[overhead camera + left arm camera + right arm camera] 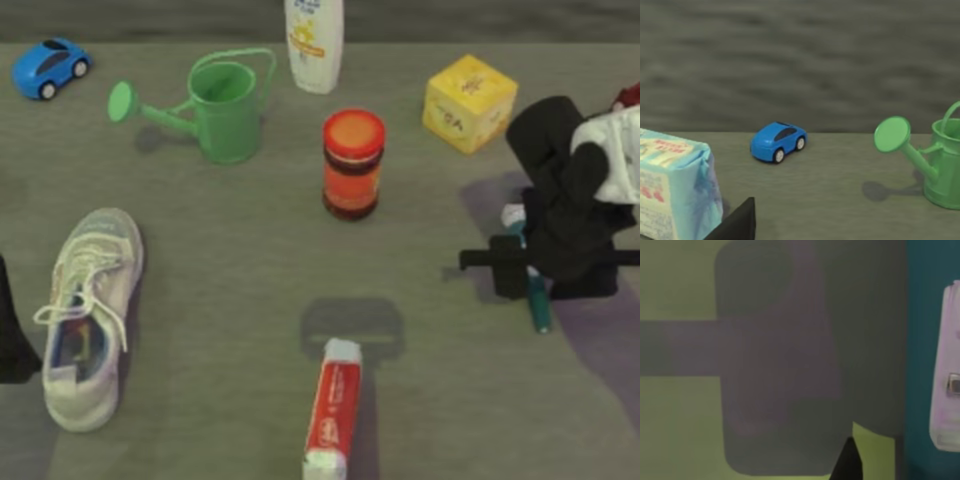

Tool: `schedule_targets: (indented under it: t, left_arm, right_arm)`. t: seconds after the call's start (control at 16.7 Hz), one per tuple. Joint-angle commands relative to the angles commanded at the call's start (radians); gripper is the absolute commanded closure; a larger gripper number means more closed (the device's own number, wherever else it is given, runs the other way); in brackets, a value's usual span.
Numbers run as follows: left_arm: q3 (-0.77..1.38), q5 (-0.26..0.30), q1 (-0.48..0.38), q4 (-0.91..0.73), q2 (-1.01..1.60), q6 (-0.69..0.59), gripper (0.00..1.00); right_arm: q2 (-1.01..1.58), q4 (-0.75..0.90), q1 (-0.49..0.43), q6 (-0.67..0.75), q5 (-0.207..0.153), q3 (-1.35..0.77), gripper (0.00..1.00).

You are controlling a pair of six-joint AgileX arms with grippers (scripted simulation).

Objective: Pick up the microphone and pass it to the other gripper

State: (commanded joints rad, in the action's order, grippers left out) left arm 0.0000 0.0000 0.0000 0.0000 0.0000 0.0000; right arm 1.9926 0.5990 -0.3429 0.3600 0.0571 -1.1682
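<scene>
Grey-green table; right gripper over microphone; labels unreadable.

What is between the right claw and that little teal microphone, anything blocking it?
Nothing visible blocks it. The right gripper sits directly over the microphone at the table's right side, with the yellow box and orange jar well clear. The left arm is parked at the left edge.
</scene>
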Motion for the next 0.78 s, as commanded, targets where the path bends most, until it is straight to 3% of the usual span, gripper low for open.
schedule_targets:
  t: [0.18,0.36,0.78]
  left_arm:
    - [0.000,0.000,0.000,0.000,0.000,0.000,0.00]
    - [0.000,0.000,0.000,0.000,0.000,0.000,0.00]
    - [0.000,0.000,0.000,0.000,0.000,0.000,0.00]
  right_arm:
    - [-0.010,-0.033,-0.002,-0.011,-0.013,0.007,1.00]
    - [-0.037,-0.158,-0.004,-0.044,-0.059,0.035,1.00]
    - [-0.144,-0.747,0.001,-0.167,-0.251,0.187,1.00]
